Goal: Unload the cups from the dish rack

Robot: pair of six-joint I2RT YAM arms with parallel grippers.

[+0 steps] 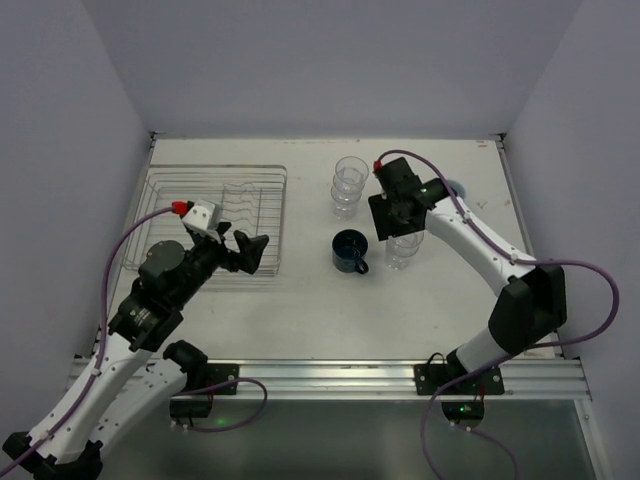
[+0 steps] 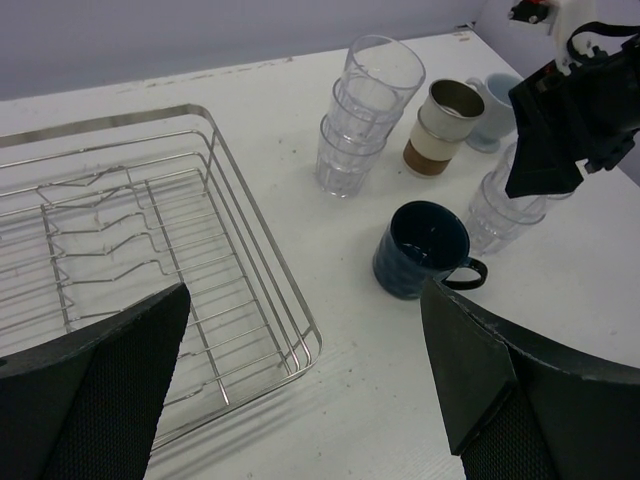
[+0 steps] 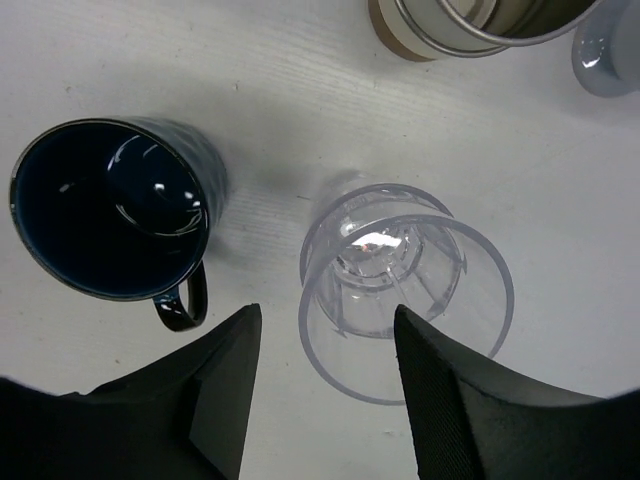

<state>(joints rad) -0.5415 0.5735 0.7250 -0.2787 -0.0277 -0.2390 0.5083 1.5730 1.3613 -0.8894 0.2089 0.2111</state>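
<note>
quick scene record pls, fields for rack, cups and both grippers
silver wire dish rack: no cups visible in it
stack of clear plastic tumblers: upright on table
dark blue handled mug: upright on table
second clear tumbler stack: right of mug
brown-tan cup, pale blue cup: on table
left gripper: jaws open, empty
right gripper: jaws open, above second stack

Cups [image 1: 350,186] right of rack [image 1: 215,220] (on table [image 1: 300,310]).
</note>
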